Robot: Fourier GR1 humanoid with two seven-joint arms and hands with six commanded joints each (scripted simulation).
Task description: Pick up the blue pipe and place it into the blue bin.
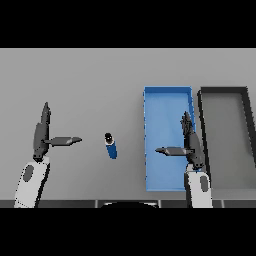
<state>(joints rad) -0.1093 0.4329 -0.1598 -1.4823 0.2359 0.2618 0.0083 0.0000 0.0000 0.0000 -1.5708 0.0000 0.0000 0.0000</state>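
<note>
1. Grey worktop (pixel 90 85) fills the view, plain and flat, with two trays set side by side toward the right.
2. On the worktop, the blue pipe (pixel 111 146) lies in the open between the two arms, left of the blue bin (pixel 167 100) and apart from it, touching nothing else.
3. The pipe is a short, stubby cylinder, blue along its body with a dark end cap at its far end. Its long axis runs roughly near-to-far, with the near end tilted slightly rightward.
4. The left robot hand (pixel 42 135) shows at the left, fingers straight and pointing away, thumb stretched out to the right toward the pipe; it is released and holds nothing.
5. The right robot hand (pixel 190 145) hangs over the right edge of the blue bin, fingers straight, thumb pointing left; it too is released and empty.
6. The relation that matters: the pipe lies to the right of the left robot hand and to the left of the right one, and the left thumb tip looks somewhat nearer to it. By my judgement either hand could reach it, though the right hand already sits at the bin.
7. A dark grey bin (pixel 225 91) stands just right of the blue bin and plays no part in the task.
8. No grasp has begun; the bin holds nothing.
</note>
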